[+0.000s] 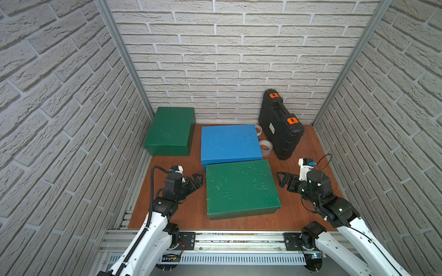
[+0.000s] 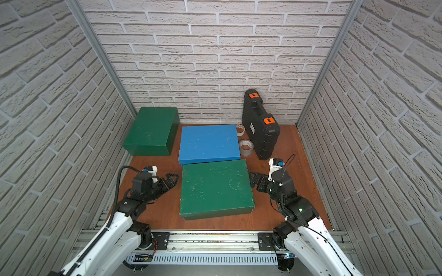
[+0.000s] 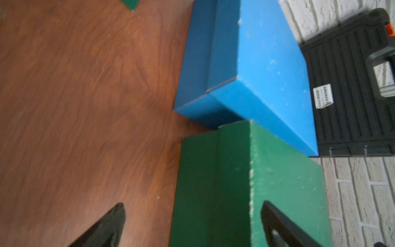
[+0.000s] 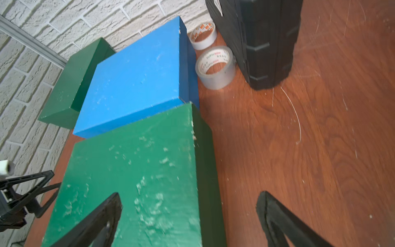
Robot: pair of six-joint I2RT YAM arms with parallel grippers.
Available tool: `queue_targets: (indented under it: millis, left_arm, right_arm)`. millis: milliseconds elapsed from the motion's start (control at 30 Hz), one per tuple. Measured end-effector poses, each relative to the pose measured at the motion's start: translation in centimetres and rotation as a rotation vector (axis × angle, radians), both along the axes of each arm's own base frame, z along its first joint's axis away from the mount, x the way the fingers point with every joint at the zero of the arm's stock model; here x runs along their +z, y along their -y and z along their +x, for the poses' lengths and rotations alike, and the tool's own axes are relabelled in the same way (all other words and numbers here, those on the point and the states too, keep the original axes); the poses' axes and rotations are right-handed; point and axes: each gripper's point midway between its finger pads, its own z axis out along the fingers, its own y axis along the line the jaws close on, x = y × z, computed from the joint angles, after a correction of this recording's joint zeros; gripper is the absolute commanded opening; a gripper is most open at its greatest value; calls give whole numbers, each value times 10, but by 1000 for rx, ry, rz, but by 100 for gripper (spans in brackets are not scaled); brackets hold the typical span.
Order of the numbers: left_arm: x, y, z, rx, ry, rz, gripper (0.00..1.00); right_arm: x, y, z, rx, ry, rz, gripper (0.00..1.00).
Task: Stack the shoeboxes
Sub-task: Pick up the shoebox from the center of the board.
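Currently unstacked: scuffed green shoebox [image 1: 241, 188] near front edge butts blue shoebox [image 1: 229, 142]; second green shoebox [image 1: 169, 130] in far-left bench [image 1: 191, 215] corner. Both jaws wide, empty.

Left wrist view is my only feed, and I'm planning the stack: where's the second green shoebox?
Observer: The far green shoebox sits in the back left corner, apart from the blue shoebox.
Operator: Anything hidden beyond the blue one?
Observer: A white tape roll and a grey tape roll lie between it and the black case.
Operator: And the right gripper?
Observer: The right gripper is open and empty, beside the near green shoebox on its right side.
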Motion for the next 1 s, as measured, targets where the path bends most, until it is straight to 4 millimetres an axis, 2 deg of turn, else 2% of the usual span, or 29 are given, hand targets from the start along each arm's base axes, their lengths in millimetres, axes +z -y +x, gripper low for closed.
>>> queue_targets:
  millis: [100,233,300,467,533,767,867,1000]
  left_arm:
    - [-5,-1,-9,9,18,-9,98]
    - [11,3,-4,23,85,-52,98]
    - [11,10,-1,19,88,-82,98]
    - [-9,34,4,-28,-9,-84,98]
    - [-8,46,12,-53,-18,-85,98]
    - [-10,93,33,-135,-11,-126,98]
    - [-10,104,43,-152,-8,-144,98]
    - [-9,106,50,-143,3,-149,98]
  right_arm:
    - [-16,1,-10,9,-25,13,99]
    - [-39,-1,-13,5,-82,20,99]
    - [-44,-1,-12,-7,-106,25,99]
    - [-44,-8,-1,-24,-109,70,99]
    - [-47,-14,3,-13,-112,99,99]
    - [-82,-40,18,58,-249,113,98]
    - [-93,-43,22,62,-288,105,97]
    - [-92,-43,26,55,-275,106,98]
